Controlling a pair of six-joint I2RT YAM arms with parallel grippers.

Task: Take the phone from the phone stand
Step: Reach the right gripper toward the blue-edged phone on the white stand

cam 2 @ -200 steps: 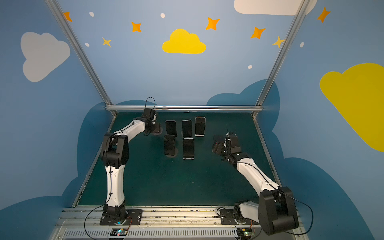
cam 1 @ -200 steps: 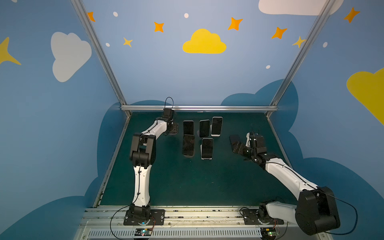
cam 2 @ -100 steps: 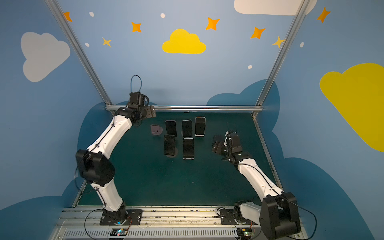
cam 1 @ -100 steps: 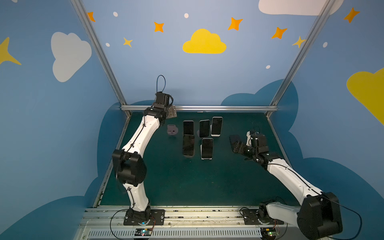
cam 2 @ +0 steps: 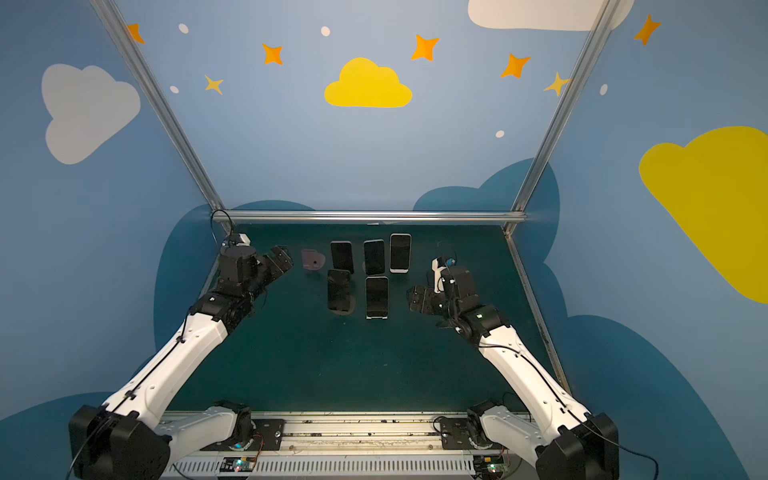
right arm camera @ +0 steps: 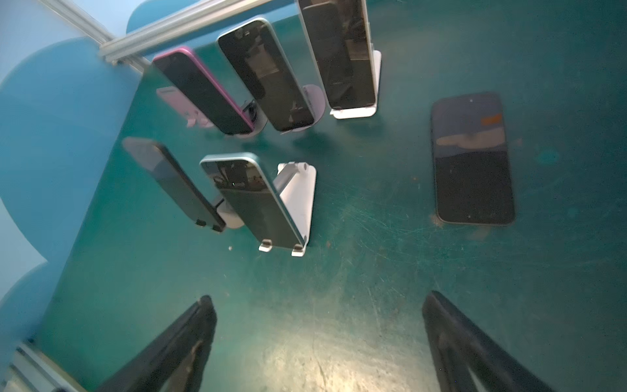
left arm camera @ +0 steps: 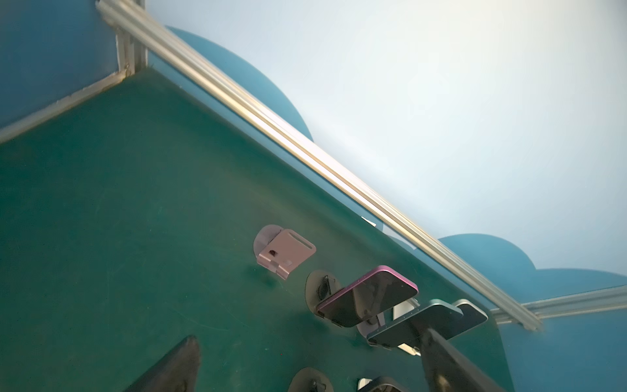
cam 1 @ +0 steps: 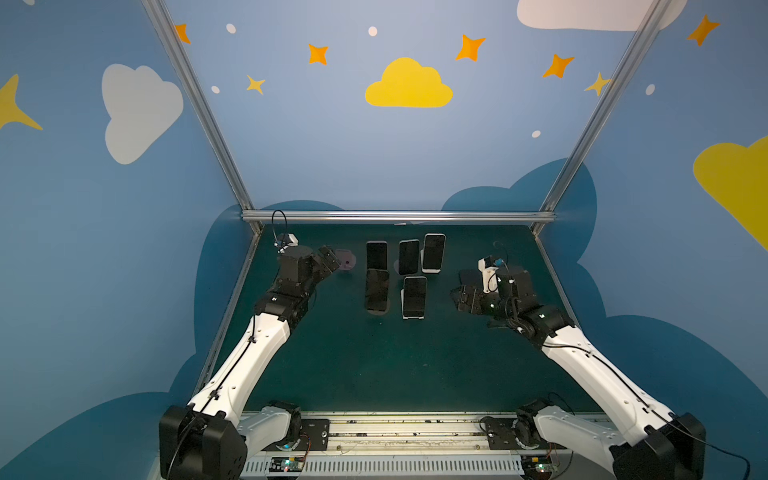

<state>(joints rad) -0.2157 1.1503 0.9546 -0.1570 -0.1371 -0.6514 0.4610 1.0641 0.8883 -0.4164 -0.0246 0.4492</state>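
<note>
Letting go is the change here: the right hand (right arm camera: pixel 317 298) now stands with its jaws wide apart and empty, where a second ago it was part-closed on the phone (right arm camera: pixel 473 157), which now lies flat on the table (right arm camera: pixel 373 271) just beyond it. Farther back, the left hand (cam 1: pixel 330 258), apart too, has dropped from its raised pose and hovers beside the bare pink stand (left arm camera: pixel 286 253). So this phone looks removed, its stand left empty.
</note>
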